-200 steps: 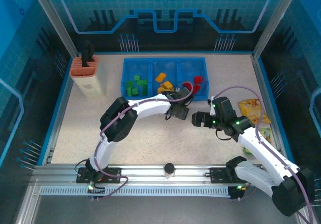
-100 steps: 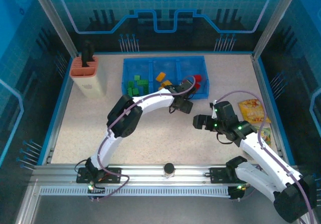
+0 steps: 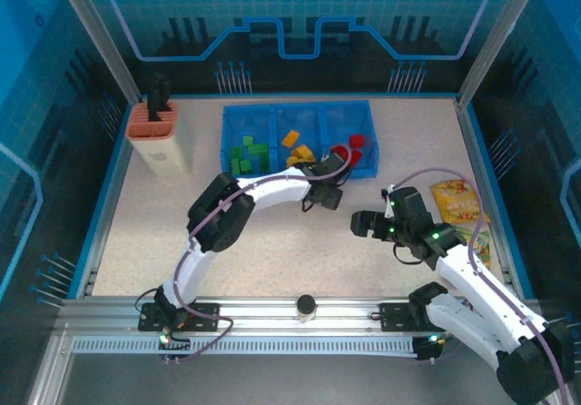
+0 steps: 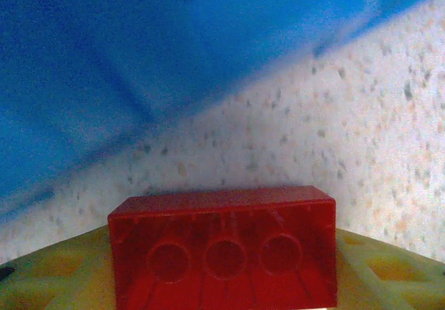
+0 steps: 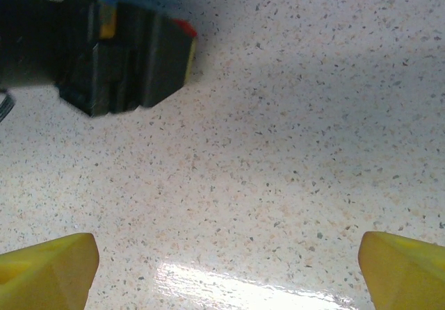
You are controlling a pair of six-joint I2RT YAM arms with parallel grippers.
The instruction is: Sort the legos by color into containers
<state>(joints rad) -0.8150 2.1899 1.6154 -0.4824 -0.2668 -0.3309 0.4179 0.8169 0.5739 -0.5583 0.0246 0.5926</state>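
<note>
Your left gripper (image 3: 325, 195) sits just below centre in the top view. It has closed on a red lego (image 4: 222, 247), which spans the gap between its yellow fingers (image 4: 49, 275) along the bottom edge of the wrist view. You see that lego as a glossy, deep red rectangular block. Its long side is level across the frame, and the face toward the camera has three round hollows in a row. Speckled table (image 4: 389, 136) runs behind it, with the blurred blue wall of the tray (image 4: 104, 80) across the upper left.

In the top view the lego and gripper hang just below the tray's front wall, in line with its right-hand compartment and outside it. The tray's three containers sit side by side in the upper middle of the frame. Green legos (image 3: 247, 155) are in the left one, orange legos (image 3: 296, 149) in the middle one and red legos (image 3: 357, 142) in the right one.

To the right and slightly lower, your right gripper (image 3: 357, 223) stands wide open over bare table and holds nothing. Its yellow fingertips (image 5: 45, 272) sit at the two bottom corners of its wrist view.

Yellow snack packets (image 3: 457, 201) lie near the right edge. An orange-and-cream holder (image 3: 156, 133) stands at upper left.
</note>
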